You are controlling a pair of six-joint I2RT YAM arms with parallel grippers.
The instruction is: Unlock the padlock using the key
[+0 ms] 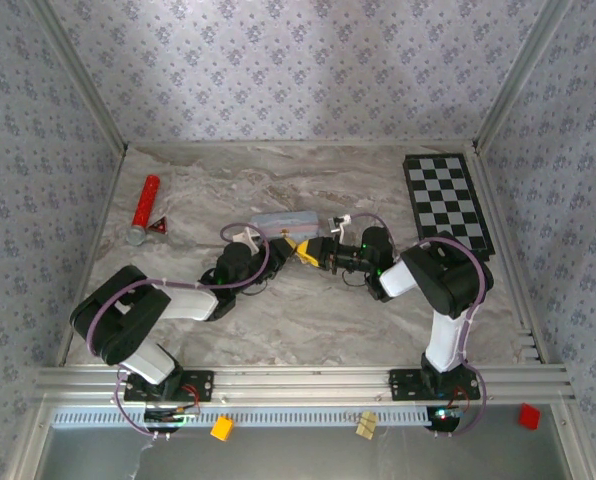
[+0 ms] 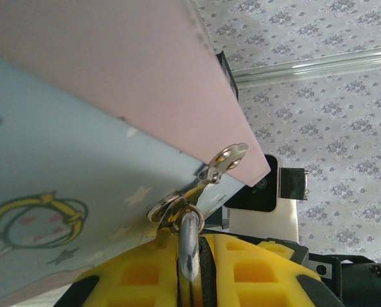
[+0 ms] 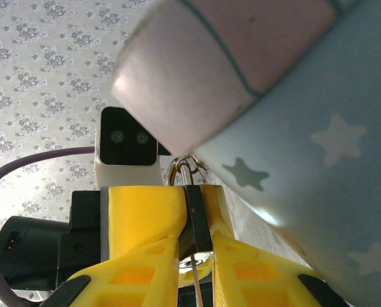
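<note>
1. Two hands meet fingertip to fingertip over the grey marbled table [image 1: 278, 320]. The left hand [image 1: 296, 246] is clamped narrow on what I take for the small metal padlock [image 2: 188, 240], probably to steady it.
2. The right hand [image 1: 321, 254] faces it, pinched nearly closed; I cannot tell what it grips.
3. The padlock shows a thick silvery shackle with a silvery split ring [image 2: 167, 214] at its tip.
4. A metal clasp [image 2: 229, 157] sticks out from that ring, on the pale blue, pink-lidded tin [image 2: 82, 173].
</note>
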